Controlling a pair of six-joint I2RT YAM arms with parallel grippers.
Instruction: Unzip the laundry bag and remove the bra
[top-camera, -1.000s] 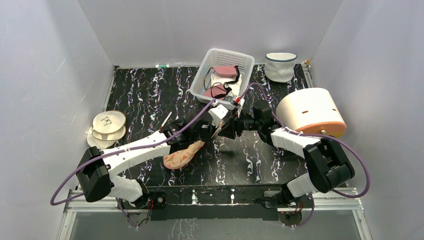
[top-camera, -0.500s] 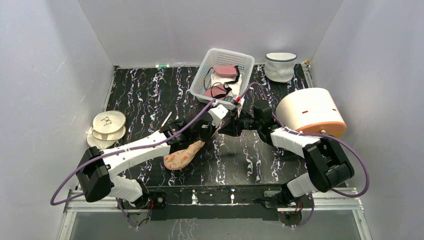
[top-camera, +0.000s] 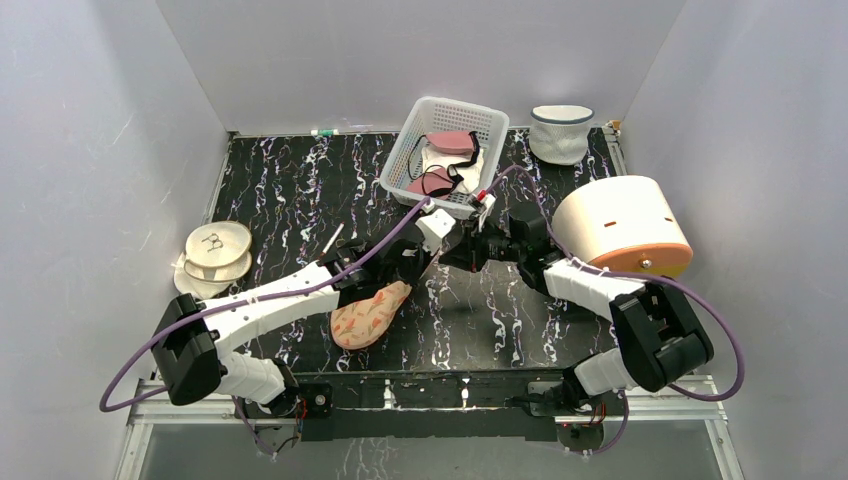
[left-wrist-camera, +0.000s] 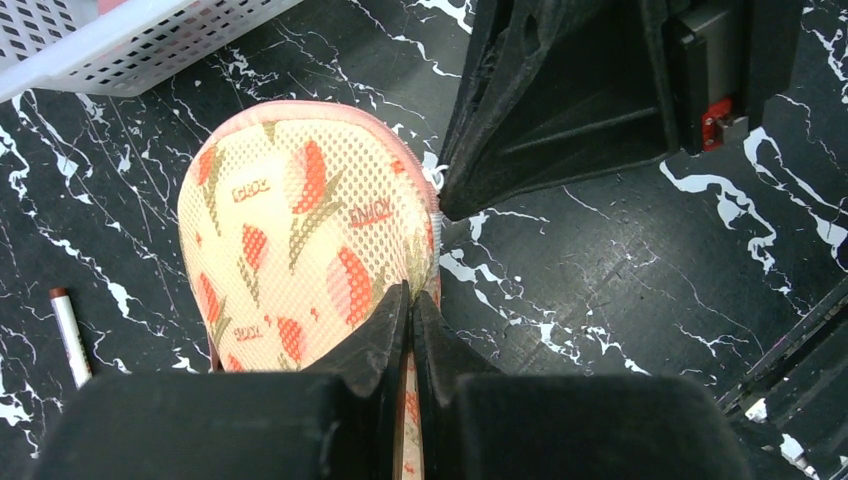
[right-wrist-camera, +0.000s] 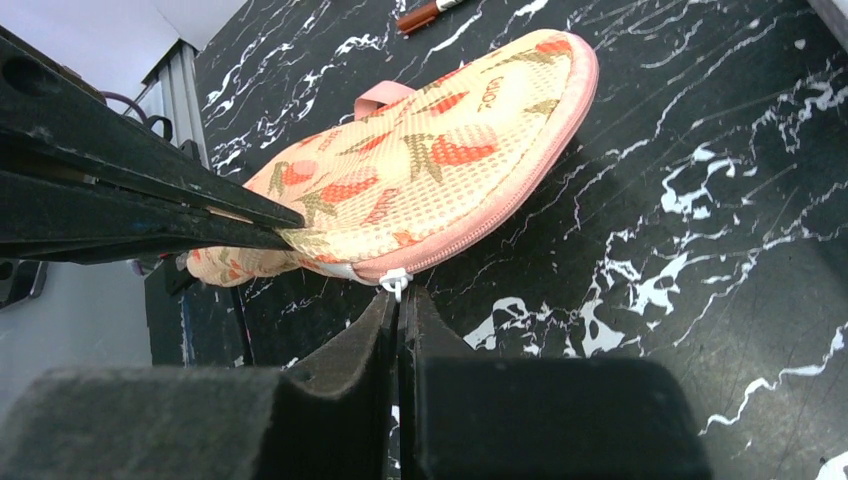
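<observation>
The peach-pink laundry bag with red-green marks hangs tilted above the table's middle front. It fills the left wrist view and shows in the right wrist view, zipped closed along its salmon trim. My left gripper is shut on the bag's edge. My right gripper is shut on the white zipper pull at the bag's near end. The two grippers meet nose to nose. The white bra is in the basket.
A white basket with a pink bra with black straps stands at the back. A white mesh tub is back right, a big cream round case on the right, cream disc cases on the left. A pen lies nearby.
The bag's hanging end has swung slightly right and down. The right gripper has closed on the pull; the left arm has barely moved.
</observation>
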